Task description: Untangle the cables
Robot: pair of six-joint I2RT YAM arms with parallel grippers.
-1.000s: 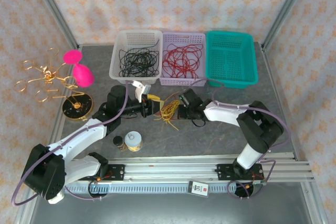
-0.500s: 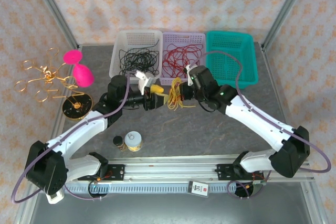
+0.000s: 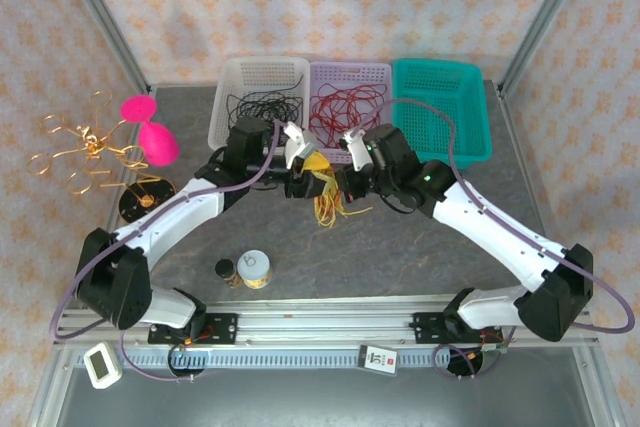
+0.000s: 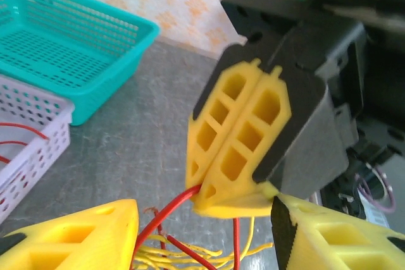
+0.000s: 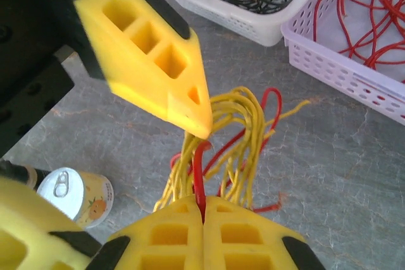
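cables (image 3: 328, 207) bunched just in front of the lilac basket (image 3: 350, 70), right gripper (image 5: 204, 210) pinched tight on them, left gripper (image 3: 308, 169) spread apart right alongside

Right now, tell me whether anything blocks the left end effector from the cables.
Nothing visible does. The left end effector is open around a red strand of the cables. The right end effector, shut on them, faces it closely.

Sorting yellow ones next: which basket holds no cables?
The teal basket, rightmost; the white basket holds black cables, the lilac basket red cables.
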